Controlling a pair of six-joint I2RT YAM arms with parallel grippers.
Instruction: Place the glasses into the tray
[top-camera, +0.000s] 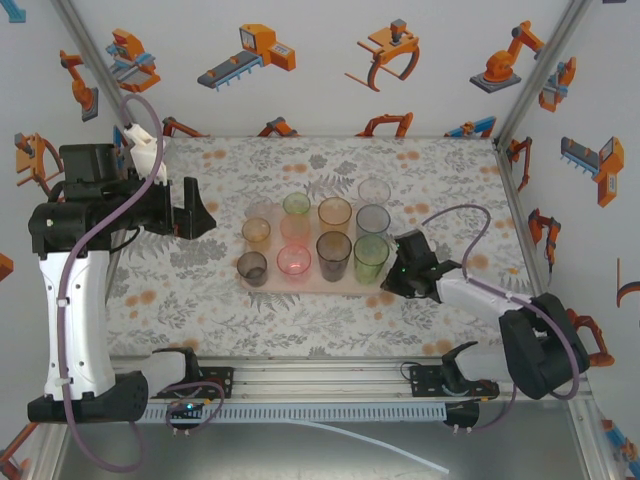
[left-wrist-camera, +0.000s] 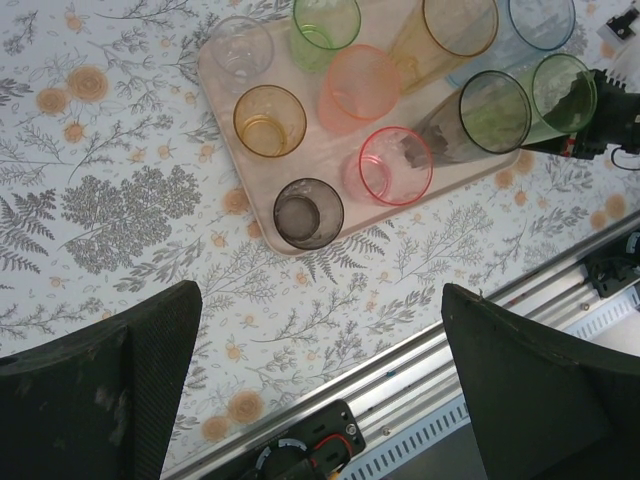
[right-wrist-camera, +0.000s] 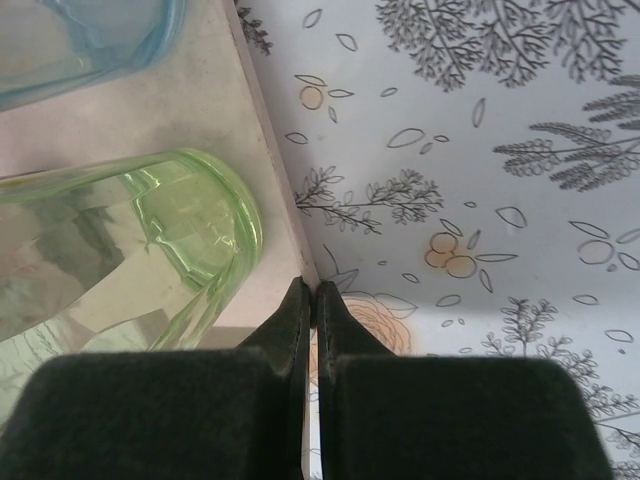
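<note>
Right claw (right-wrist-camera: 313, 292): fingers clenched together on nothing, low at the right rim of the tray (right-wrist-camera: 200, 110).
Just beside its tips, inside the rim, stands the tall green glass (right-wrist-camera: 190, 215). The other glasses (top-camera: 294, 261), pink, amber, smoky, blue and clear, stand upright in rows on the tray near the middle of the floral table (top-camera: 200, 300). Left claw (left-wrist-camera: 320, 292): released, spread wide, empty, raised over the table left of the tray.
</note>
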